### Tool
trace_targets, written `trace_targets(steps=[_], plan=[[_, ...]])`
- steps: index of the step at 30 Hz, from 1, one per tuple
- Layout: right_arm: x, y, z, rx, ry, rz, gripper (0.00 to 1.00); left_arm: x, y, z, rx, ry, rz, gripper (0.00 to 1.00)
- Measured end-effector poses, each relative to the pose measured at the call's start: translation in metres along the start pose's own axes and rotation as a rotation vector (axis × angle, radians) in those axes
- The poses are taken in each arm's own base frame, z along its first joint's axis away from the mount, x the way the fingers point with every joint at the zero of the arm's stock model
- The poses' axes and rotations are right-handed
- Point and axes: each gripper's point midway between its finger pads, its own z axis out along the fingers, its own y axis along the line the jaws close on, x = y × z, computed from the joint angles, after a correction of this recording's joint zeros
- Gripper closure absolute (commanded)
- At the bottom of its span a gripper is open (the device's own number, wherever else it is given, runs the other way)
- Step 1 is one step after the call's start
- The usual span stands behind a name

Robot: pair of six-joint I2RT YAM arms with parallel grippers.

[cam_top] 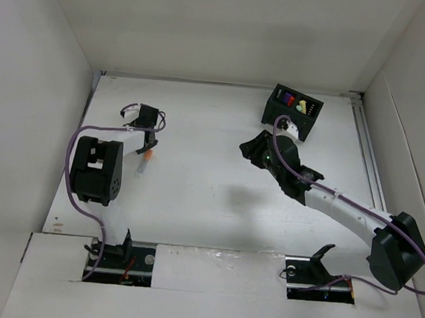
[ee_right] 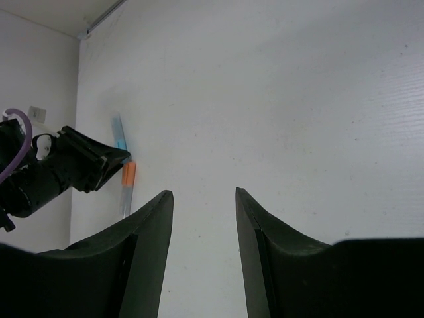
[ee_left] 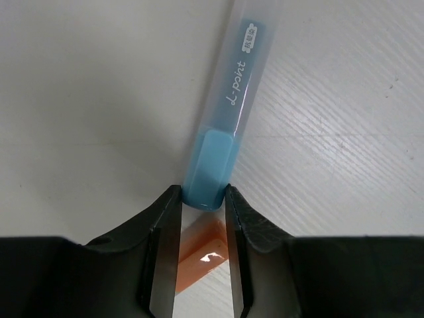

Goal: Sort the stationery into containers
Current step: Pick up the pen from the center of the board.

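The left gripper (ee_left: 202,196) is pressed together on the light-blue end of a translucent highlighter pen (ee_left: 228,99) marked "L-point". It pinches it only with the very tips of its fingers, and the rest of the barrel lies flat on the white table (cam_top: 209,196), pointing away from the wrist. This pen is well apart from the black two-compartment box (cam_top: 270,113), far to its left and nearer the arm bases. An orange piece (ee_left: 199,256) shows between the jaws just behind the blue end; whether it belongs to a second pen or touches the held one, I cannot tell. The right gripper (ee_right: 204,196) is spread with nothing between its fingers, and it hovers just in front of the box, on the side facing the held pen. The box already holds several coloured pieces. The likeliest trouble is the grip itself: with so little of the pen caught, and at one end, the long barrel could swing down or slide out on the lift. If the blue end is a cap, it might pull off. The orange piece could be nudged or dragged along. A carry towards the box may also meet the right arm waiting beside it
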Motion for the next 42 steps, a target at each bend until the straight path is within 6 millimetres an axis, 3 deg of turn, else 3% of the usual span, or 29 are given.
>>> trace_targets(steps=[7,11,14,17,20,23,27,31,37,42], plan=[[0.000,0.000,0.000,0.000,0.000,-0.004,0.51,0.011,0.014,-0.016,0.009,0.001,-0.004,1.00],[0.001,0.000,0.000,-0.002,0.003,-0.004,0.48,-0.002,0.012,-0.042,0.050,-0.061,-0.034,1.00],[0.004,0.002,0.000,-0.012,0.020,-0.012,0.41,-0.021,0.005,-0.070,0.120,-0.130,-0.077,1.00],[0.012,0.004,0.001,-0.032,0.062,-0.031,0.28,-0.039,-0.002,-0.093,0.193,-0.192,-0.124,1.00],[0.020,0.008,0.000,-0.064,0.102,-0.047,0.10,-0.042,-0.012,-0.108,0.301,-0.215,-0.152,1.00],[0.023,0.016,-0.003,-0.114,0.142,-0.051,0.00,-0.023,-0.025,-0.113,0.426,-0.170,-0.135,1.00],[0.027,0.025,-0.008,-0.179,0.195,-0.045,0.00,0.015,-0.049,-0.120,0.612,-0.051,-0.057,1.00],[0.033,0.033,-0.009,-0.225,0.246,-0.040,0.00,0.052,-0.084,-0.145,0.803,0.027,0.061,1.00],[0.051,0.042,0.018,-0.239,0.324,-0.023,0.00,0.099,-0.126,-0.205,1.087,0.075,0.240,1.00],[0.061,0.037,0.037,-0.203,0.350,-0.017,0.00,0.109,-0.130,-0.218,1.186,0.084,0.290,1.00]])
